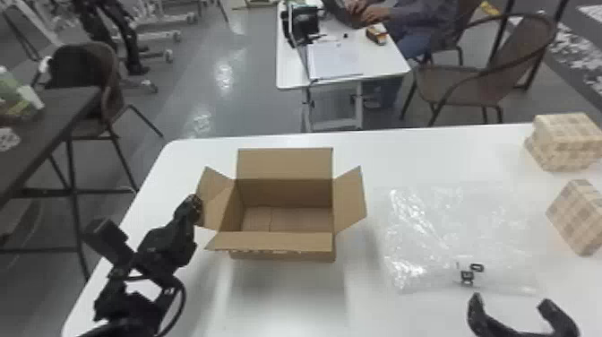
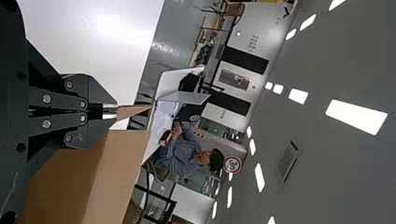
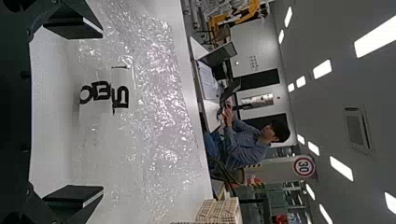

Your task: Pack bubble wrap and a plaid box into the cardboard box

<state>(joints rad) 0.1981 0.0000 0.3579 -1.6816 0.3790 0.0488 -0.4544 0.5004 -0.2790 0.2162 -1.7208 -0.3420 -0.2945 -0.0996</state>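
Left claw [image 1: 197,204] was seen at the outer edge of the cardboard box's left flap [image 1: 217,197], fingers brought close together; whether cardboard was pinched between them could not be told. Right claw [image 1: 511,299] was held wide open above the desk [image 1: 286,300], near the near edge of the bubble wrap [image 1: 430,242], with nothing gripped.

Bold black print [image 3: 120,97] was noted on the bubble wrap, by its near edge. The sheet itself was clear, crinkled and glossy, laid flat to the right of the cardboard box [image 1: 286,244], white desk showing through.

The cardboard box was plain brown and stood upright, opened toward the ceiling. Rear flap was raised, side flaps were splayed outward, front flap was folded out toward the robot; the inner floor was left exposed.

Plaid boxes, pale beige crossed with brownish checks, were placed at the desk's right side: one [image 1: 566,141] by the far edge, another [image 1: 578,217] nearer and set at a slant, just beside the wrap.
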